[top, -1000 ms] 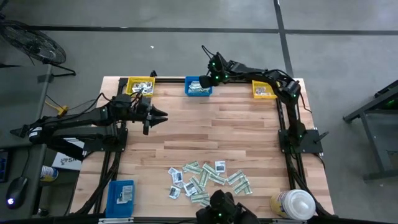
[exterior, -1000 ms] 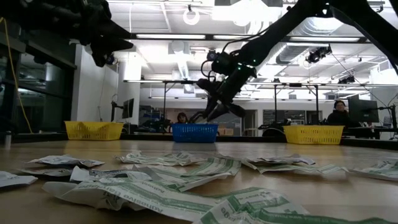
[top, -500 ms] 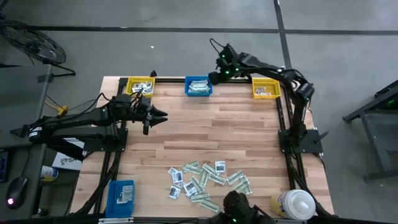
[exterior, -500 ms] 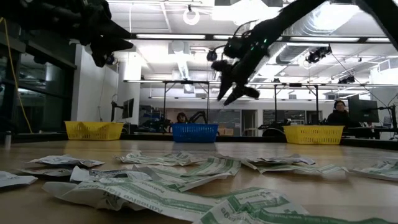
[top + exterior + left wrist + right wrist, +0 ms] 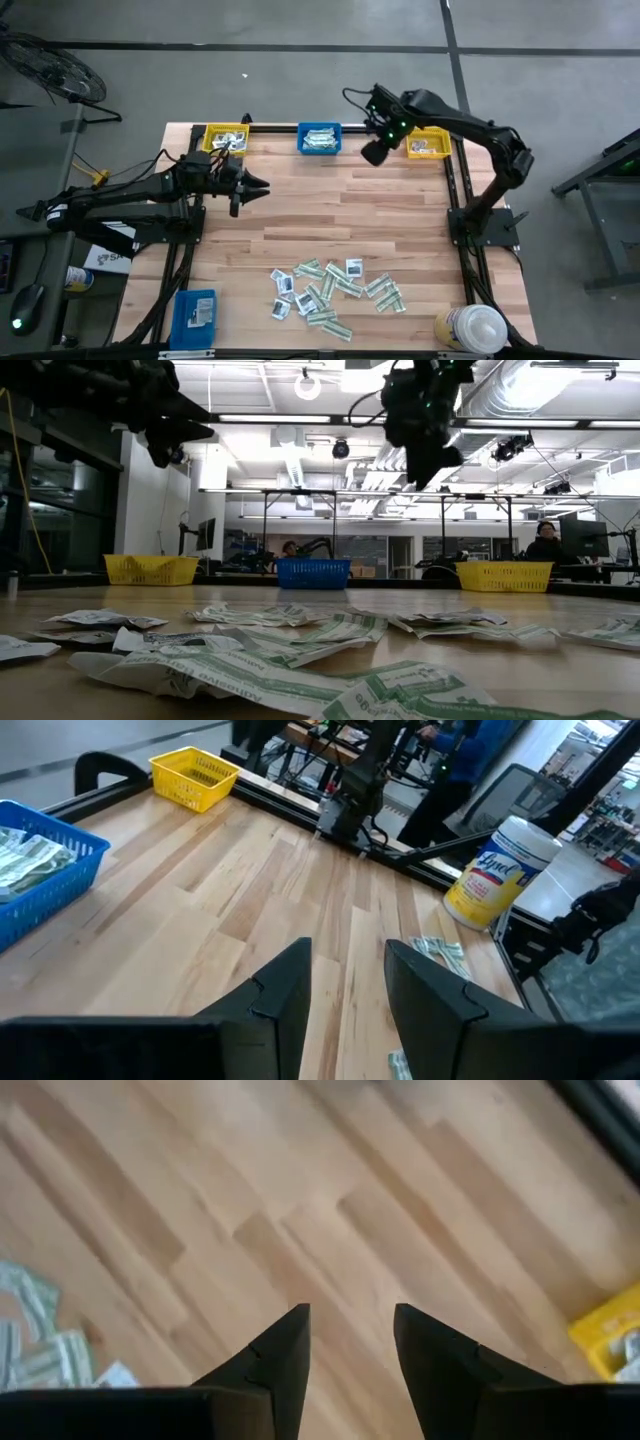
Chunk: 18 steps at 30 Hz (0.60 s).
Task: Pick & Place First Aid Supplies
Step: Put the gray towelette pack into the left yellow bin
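Observation:
The first aid supplies [image 5: 335,290], small white and green-and-white paper packets, lie flat in a loose pile near the table's front edge; the low view shows the packets [image 5: 300,640] close up. My right gripper [image 5: 372,152] hangs high over the far part of the table, between the far blue bin [image 5: 319,138] and the right yellow bin [image 5: 426,145]. It points steeply down, open and empty [image 5: 350,1335]. My left gripper [image 5: 255,187] waits over the table's left part, pointing toward the right, open and empty [image 5: 345,975].
A yellow bin [image 5: 225,138] with packets stands at the far left, and a blue bin [image 5: 195,310] at the near left corner. A white-capped bottle [image 5: 470,328] stands at the near right corner. Bare wood [image 5: 340,215] lies between the pile and the far bins.
My right gripper has risen from the far blue bin and swung toward the table's right and near edges, tipping over so that it points more steeply down. Nothing hangs from it.

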{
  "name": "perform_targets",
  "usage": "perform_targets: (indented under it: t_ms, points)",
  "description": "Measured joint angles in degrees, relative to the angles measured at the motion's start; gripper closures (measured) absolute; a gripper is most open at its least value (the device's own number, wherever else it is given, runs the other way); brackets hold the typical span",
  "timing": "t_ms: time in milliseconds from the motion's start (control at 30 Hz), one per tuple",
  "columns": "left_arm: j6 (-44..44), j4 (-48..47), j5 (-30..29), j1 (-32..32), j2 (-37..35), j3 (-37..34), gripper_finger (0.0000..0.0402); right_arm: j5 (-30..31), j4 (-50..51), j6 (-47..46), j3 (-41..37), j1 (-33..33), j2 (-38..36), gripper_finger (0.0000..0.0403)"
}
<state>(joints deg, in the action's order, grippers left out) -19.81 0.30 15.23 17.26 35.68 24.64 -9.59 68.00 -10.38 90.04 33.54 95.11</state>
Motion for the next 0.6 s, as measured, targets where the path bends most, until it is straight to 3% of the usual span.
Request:
perform_targets:
  t_ms: [133, 267, 600]
  points:
    - [-0.07, 0.00, 0.49, -0.01, 0.01, 0.00, 0.0273, 0.21, 1.84, -1.59, -1.53, -3.00, -2.38, 0.0262]
    - [-1.75, -0.05, 0.49, -0.02, 0.02, 0.00, 0.0273, 0.35, -1.60, -4.85, -8.64, -5.65, -7.04, 0.0262]
    - [-7.65, -0.42, 1.36, -1.23, 0.21, 0.00, 0.0273, 0.20, -22.06, -25.21, -31.95, -18.46, -22.90, 0.0263]
